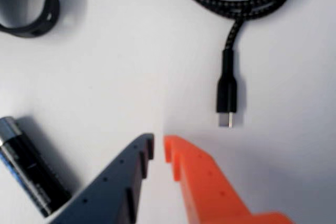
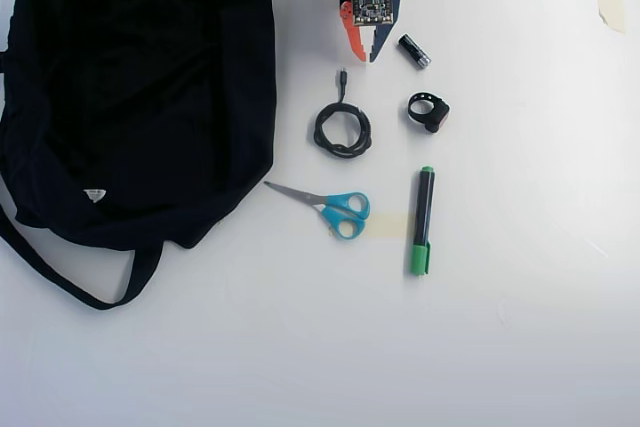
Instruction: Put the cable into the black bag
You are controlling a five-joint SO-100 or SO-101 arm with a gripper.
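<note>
**Cable not yet taken, pincer nearly closed above it**

The black bag lies flat, and I use it as my landmark. Just beside its right edge in the overhead view lies the cable, a small round coil with its plug pointing toward me. My pincer holds nothing, its tips almost pressed together, near the plug. I judge the cord light, soft and floppy, so I should pinch several loops of the coil together, not the single loose end.
</note>
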